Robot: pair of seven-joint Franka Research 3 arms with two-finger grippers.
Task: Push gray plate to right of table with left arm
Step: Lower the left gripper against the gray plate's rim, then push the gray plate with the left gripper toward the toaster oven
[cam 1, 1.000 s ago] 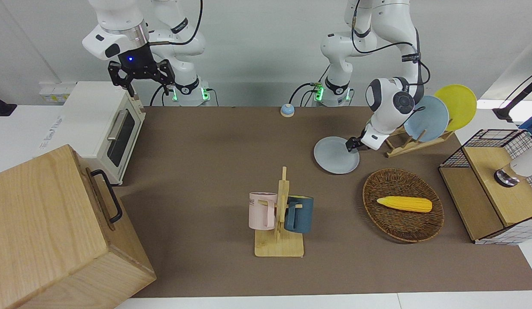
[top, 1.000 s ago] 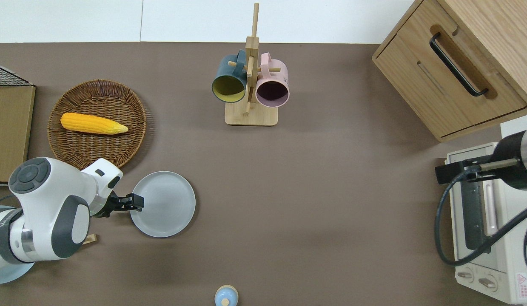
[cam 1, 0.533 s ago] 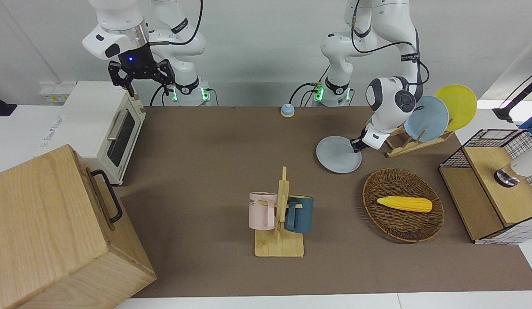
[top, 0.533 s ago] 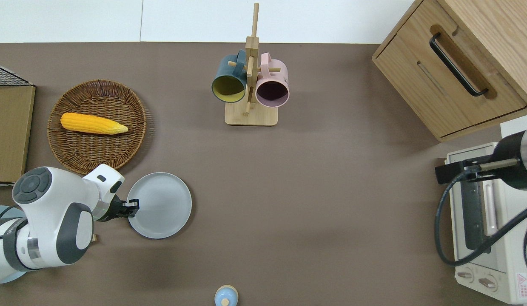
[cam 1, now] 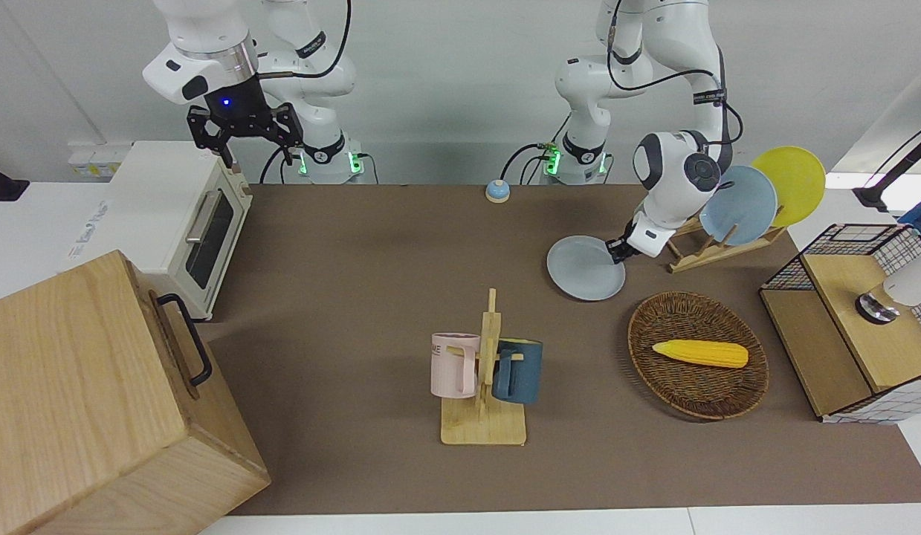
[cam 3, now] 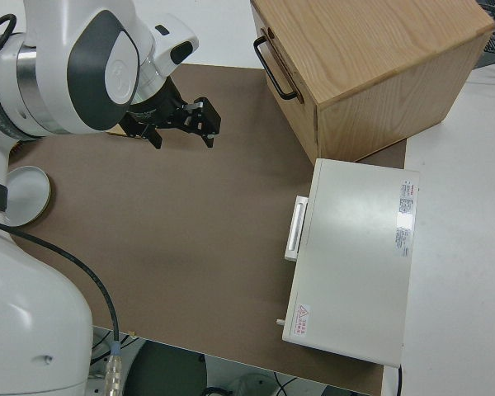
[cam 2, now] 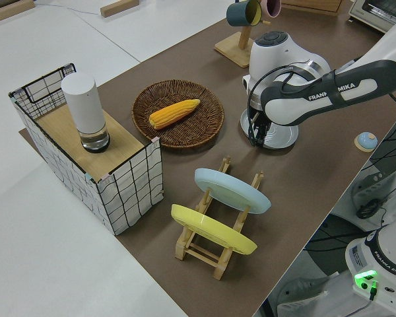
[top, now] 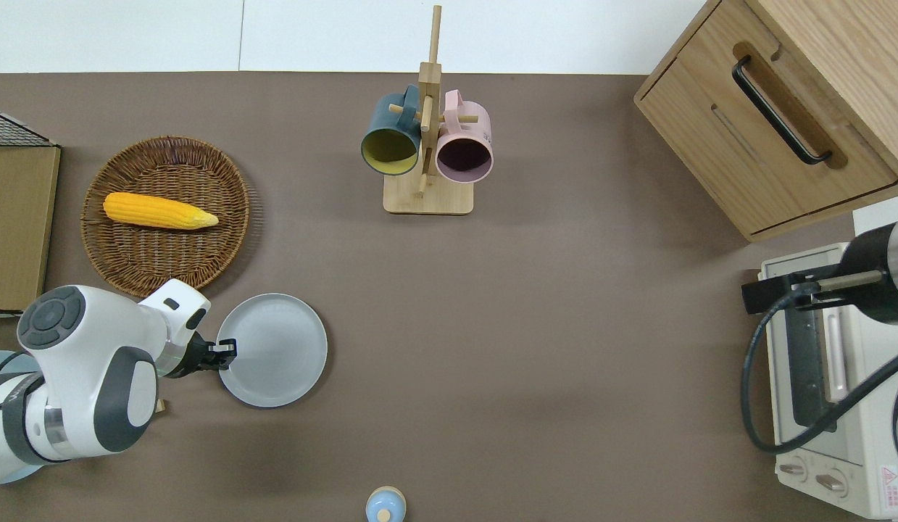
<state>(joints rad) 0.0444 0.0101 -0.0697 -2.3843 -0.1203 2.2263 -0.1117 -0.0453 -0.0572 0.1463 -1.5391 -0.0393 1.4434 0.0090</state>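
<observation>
The gray plate (cam 1: pixel 585 267) (top: pixel 272 349) (cam 2: pixel 277 134) lies flat on the brown table (top: pixel 535 326), nearer to the robots than the wicker basket and toward the left arm's end. My left gripper (top: pixel 227 346) (cam 1: pixel 616 253) is low at the plate's rim, on the side toward the left arm's end. It touches the rim and looks shut, with the rim held. The right arm is parked, and its gripper (cam 1: pixel 257 152) (cam 3: pixel 184 139) is open and empty.
A wicker basket (top: pixel 231 239) holds a corn cob (top: pixel 159 210). A dish rack with a light-blue plate (cam 1: pixel 742 204) and a yellow plate (cam 1: pixel 791 182) stands close beside the left arm. Also here are a mug rack (top: pixel 427 196), a wooden cabinet (top: pixel 775 109), a toaster oven (cam 1: pixel 170 215) and a small bell (top: pixel 385 505).
The left gripper drew back slightly toward the left arm's end of the table, and the gray plate shifted a little the same way. In the last half second almost nothing moved.
</observation>
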